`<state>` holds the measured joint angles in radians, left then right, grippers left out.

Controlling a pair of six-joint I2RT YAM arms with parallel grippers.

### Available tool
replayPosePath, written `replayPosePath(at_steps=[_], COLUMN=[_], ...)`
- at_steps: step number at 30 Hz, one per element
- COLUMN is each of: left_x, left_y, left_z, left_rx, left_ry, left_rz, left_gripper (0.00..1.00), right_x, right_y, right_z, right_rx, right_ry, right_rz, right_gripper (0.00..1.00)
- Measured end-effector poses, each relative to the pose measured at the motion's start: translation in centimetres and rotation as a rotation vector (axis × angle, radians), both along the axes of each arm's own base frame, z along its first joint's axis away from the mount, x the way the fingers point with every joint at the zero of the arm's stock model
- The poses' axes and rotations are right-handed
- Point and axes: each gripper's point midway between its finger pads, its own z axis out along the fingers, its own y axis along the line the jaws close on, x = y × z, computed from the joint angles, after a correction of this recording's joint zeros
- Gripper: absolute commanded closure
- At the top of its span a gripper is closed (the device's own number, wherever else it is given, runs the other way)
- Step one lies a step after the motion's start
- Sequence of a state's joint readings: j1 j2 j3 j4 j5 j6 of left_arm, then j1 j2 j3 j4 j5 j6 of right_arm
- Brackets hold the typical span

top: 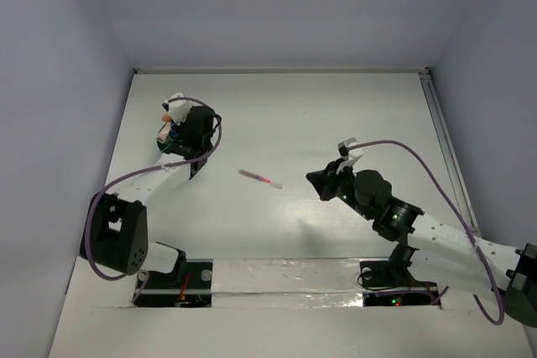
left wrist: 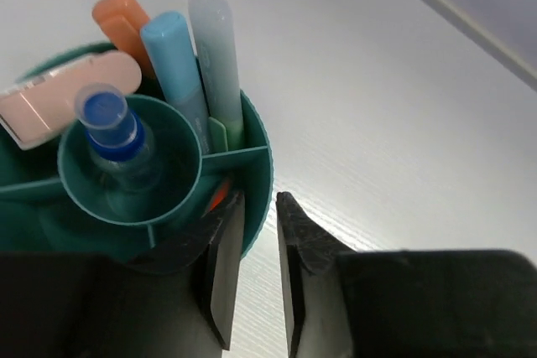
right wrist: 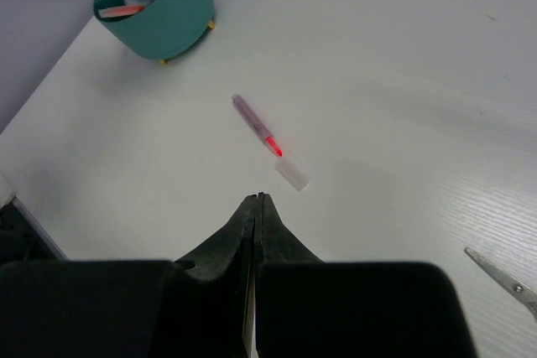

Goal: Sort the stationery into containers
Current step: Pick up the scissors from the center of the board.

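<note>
The round teal pot (left wrist: 256, 136) stands at the far left of the table, divided inside. In it stand an orange marker (left wrist: 126, 23), a blue marker (left wrist: 172, 56), a pale teal marker (left wrist: 214, 48), a pink piece (left wrist: 67, 94) and, in the middle cup, a blue-capped tube (left wrist: 109, 119). My left gripper (left wrist: 258, 199) hangs over the pot's rim, open by a narrow gap with nothing between the fingers; something orange (left wrist: 216, 196) shows by its inner finger. A pink pen (right wrist: 256, 127) with a white cap lies mid-table, just ahead of my right gripper (right wrist: 256, 197), which is shut and empty.
A scissors blade (right wrist: 503, 278) lies on the table to the right of my right gripper. From above, the pen (top: 260, 178) lies between the pot (top: 168, 136) and the right gripper (top: 317, 180). Walls close the table at the back and sides.
</note>
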<state>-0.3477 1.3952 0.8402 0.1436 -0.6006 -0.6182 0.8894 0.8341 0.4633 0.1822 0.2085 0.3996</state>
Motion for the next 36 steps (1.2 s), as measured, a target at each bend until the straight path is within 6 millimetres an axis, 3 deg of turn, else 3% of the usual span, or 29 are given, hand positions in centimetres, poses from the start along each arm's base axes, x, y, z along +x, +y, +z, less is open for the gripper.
replayPosePath(at_steps=[3, 6, 9, 11, 13, 15, 17, 21, 23, 26, 30, 33, 36], left_x=[-0.3, -0.6, -1.1, -1.5, -2.1, -3.0, -4.9, -11.3, -14.3, -16.5, -16.8, -16.6, -17.1], left_y=[-0.2, -2.4, -6.8, -10.3, -14.2, -18.2, -22.9, -32.2, -36.2, -41.2, -46.4, -48.8, -49.8], left_z=[2.1, 4.6, 6.3, 6.7, 6.6, 5.6, 3.2, -2.6, -4.4, -5.3, -5.1, -5.2, -6.3], left_rx=[0.006, 0.014, 0.010, -0.009, -0.030, -0.040, -0.022, 0.057, 0.080, 0.108, 0.141, 0.169, 0.211], left_ry=[-0.052, -0.120, -0.174, -0.193, -0.206, -0.198, -0.159, -0.050, -0.022, -0.027, -0.070, -0.085, -0.064], left_rz=[-0.009, -0.079, -0.228, -0.363, -0.512, -0.658, -0.825, -1.180, -1.334, -1.484, -1.591, -1.642, -1.693], left_gripper=[0.72, 0.73, 0.84, 1.00, 1.00, 1.00, 1.00, 1.00, 1.00, 1.00, 1.00, 1.00, 1.00], right_x=[0.3, 0.6, 0.9, 0.9, 1.0, 0.8, 0.4, -1.2, -1.8, -2.2, -2.1, -2.1, -2.1], right_y=[-0.2, -0.7, -1.7, -2.9, -4.5, -6.6, -8.9, -14.0, -15.7, -16.7, -16.7, -16.6, -16.6], right_z=[-0.6, -0.8, -0.3, 0.8, 2.8, 5.4, 8.4, 13.8, 15.5, 16.4, 15.6, 15.2, 15.0], right_rx=[-0.023, -0.035, -0.036, -0.020, 0.015, 0.068, 0.140, 0.290, 0.339, 0.357, 0.322, 0.303, 0.293], right_ry=[0.013, 0.015, 0.007, -0.011, -0.047, -0.095, -0.148, -0.244, -0.268, -0.275, -0.260, -0.252, -0.248], right_rz=[-0.021, -0.053, -0.100, -0.149, -0.210, -0.282, -0.351, -0.479, -0.522, -0.549, -0.551, -0.549, -0.547], right_gripper=[0.99, 1.00, 1.00, 1.00, 1.00, 1.00, 1.00, 1.00, 1.00, 1.00, 1.00, 1.00, 1.00])
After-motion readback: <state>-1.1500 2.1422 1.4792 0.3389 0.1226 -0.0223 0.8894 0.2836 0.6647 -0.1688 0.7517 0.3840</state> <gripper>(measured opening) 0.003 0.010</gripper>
